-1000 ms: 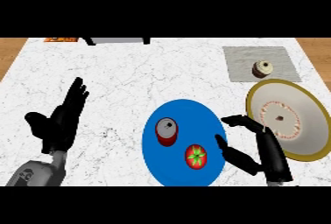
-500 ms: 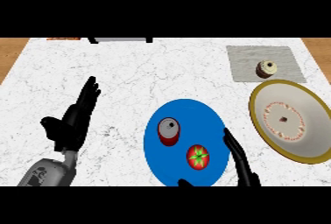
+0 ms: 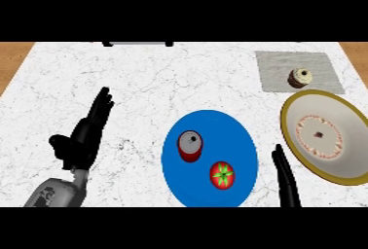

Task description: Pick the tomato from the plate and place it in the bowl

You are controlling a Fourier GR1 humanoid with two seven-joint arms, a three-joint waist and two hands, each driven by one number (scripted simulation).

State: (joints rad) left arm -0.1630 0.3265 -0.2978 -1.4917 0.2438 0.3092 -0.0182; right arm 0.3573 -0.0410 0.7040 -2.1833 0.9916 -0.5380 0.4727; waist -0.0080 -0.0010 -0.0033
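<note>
You are looking down on a white marbled counter (image 3: 179,78) that fills most of the frame. On it, the widest thing is the blue plate (image 3: 230,131) at lower centre, and to its right, at the right edge of the frame, sits the cream bowl (image 3: 325,136) with a gold rim and a reddish ring pattern inside; plate and bowl are near each other but apart. A grey mat (image 3: 280,73) lies in the upper right with a small cupcake (image 3: 300,77) on it. Your left hand (image 3: 82,136) rests at the left of the frame, fingers straight and up, holding nothing, well apart from the plate. Your right hand (image 3: 285,180) shows only as straight dark fingers rising from the lower edge, between the plate's right rim and the bowl, and they clasp nothing. On the plate, a small red can with a grey lid (image 3: 191,145) lies left of centre, and the tomato (image 3: 223,175) sits just below and to its right, in the plate's lower part, green star stem facing up. The relation that matters: the tomato lies to the left of your right hand's fingers, near them, while the left hand is far off, so the right hand is the one to use. The tomato is round, so no long axis limits your approach; mind the can just beside it.
</note>
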